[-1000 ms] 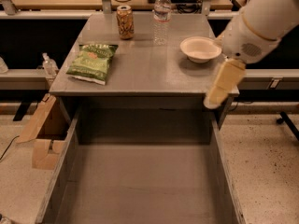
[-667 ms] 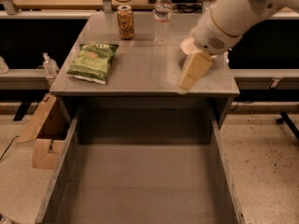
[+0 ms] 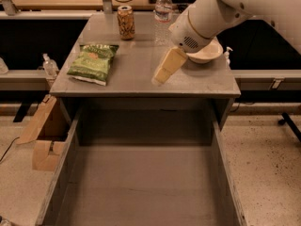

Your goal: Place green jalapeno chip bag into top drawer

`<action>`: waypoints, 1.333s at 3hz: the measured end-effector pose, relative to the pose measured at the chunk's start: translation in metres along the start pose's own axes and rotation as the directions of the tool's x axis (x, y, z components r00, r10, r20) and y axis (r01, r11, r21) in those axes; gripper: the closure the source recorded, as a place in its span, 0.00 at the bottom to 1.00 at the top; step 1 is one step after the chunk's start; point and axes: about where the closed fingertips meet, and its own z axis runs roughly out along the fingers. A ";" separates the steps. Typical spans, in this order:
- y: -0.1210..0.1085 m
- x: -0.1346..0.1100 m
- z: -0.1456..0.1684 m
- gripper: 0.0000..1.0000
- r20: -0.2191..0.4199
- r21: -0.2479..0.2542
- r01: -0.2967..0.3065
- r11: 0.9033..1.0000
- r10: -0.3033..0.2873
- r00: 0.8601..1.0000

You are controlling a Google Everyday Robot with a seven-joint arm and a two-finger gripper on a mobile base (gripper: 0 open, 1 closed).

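Note:
The green jalapeno chip bag (image 3: 92, 61) lies flat on the left part of the grey tabletop (image 3: 136, 74). The top drawer (image 3: 143, 182) is pulled out wide below the table's front edge, with a bare flat floor. My gripper (image 3: 162, 74), with pale yellow fingers, hangs over the middle right of the tabletop, to the right of the bag and apart from it. It holds nothing that I can see.
A tan patterned drink can (image 3: 125, 22) and a clear water bottle (image 3: 163, 8) stand at the back of the table. A white bowl (image 3: 205, 53) sits at the right, partly behind my arm. A cardboard box (image 3: 42, 131) stands on the floor at the left.
My arm and gripper have swung left, from beyond the table's right front corner to over the tabletop's middle right. The bag and drawer have not moved.

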 end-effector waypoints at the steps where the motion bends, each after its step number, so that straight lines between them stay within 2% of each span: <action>1: -0.001 0.001 0.019 0.00 0.026 -0.001 -0.007 1.000 0.007 1.000; 2: -0.008 -0.007 0.067 0.00 0.074 -0.035 -0.017 0.999 0.019 0.997; 3: -0.014 -0.033 0.135 0.00 0.145 -0.104 -0.007 0.995 0.022 0.989; 4: -0.025 -0.067 0.169 0.00 0.204 -0.123 0.019 0.992 0.006 0.979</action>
